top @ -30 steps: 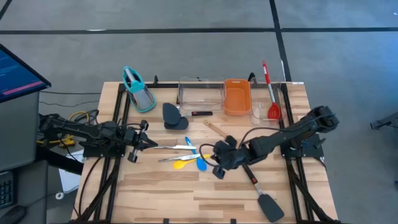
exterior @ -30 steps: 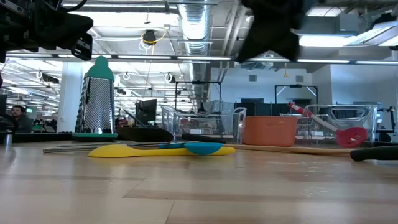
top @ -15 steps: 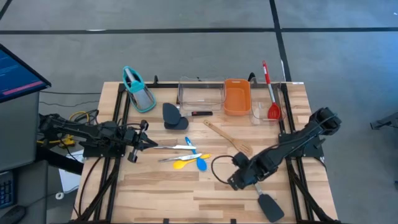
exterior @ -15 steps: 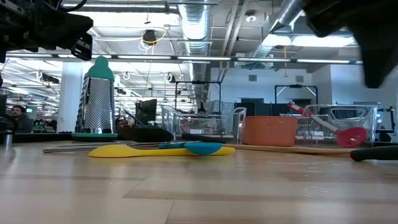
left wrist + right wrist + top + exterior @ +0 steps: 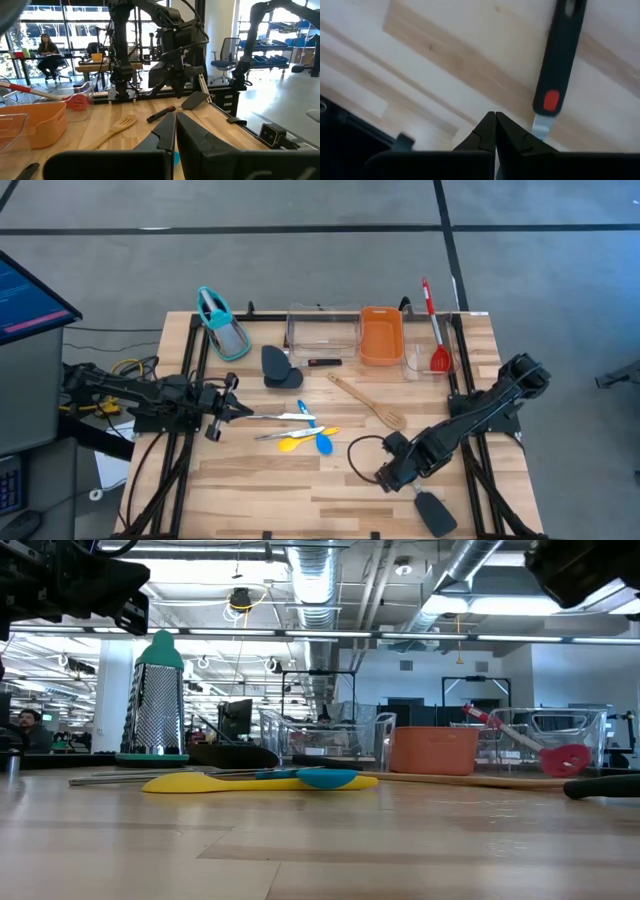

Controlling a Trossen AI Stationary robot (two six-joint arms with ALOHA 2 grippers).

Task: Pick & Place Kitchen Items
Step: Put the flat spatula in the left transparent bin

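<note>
The black spatula (image 5: 434, 511) lies near the table's front right; its handle (image 5: 562, 47) shows in the right wrist view. My right gripper (image 5: 495, 118) is shut and points down just beside that handle, above the table (image 5: 260, 480), touching nothing. My left gripper (image 5: 240, 408) hovers shut at the table's left, pointing level. On the table lie the wooden slotted spoon (image 5: 366, 402), two silver knives (image 5: 280, 416), yellow spoon (image 5: 290, 443), blue spoon (image 5: 322, 438) and dark grey scoop (image 5: 275, 366). The red spoon (image 5: 434, 330) rests in a clear tray (image 5: 414, 360) at the back right.
At the back stand an orange tub (image 5: 381, 335), a second clear tray (image 5: 322, 330) and a teal-handled grater (image 5: 222, 325). A small black item (image 5: 325, 362) lies by the scoop. Bare wood spreads along the near left. A person sits in the room beyond the table.
My right gripper has swung from over the wooden spoon toward the table's near right, to a spot beside the spatula's handle. It has tipped steeply downward and rolled, staying shut. The wooden spoon now shows in full.
</note>
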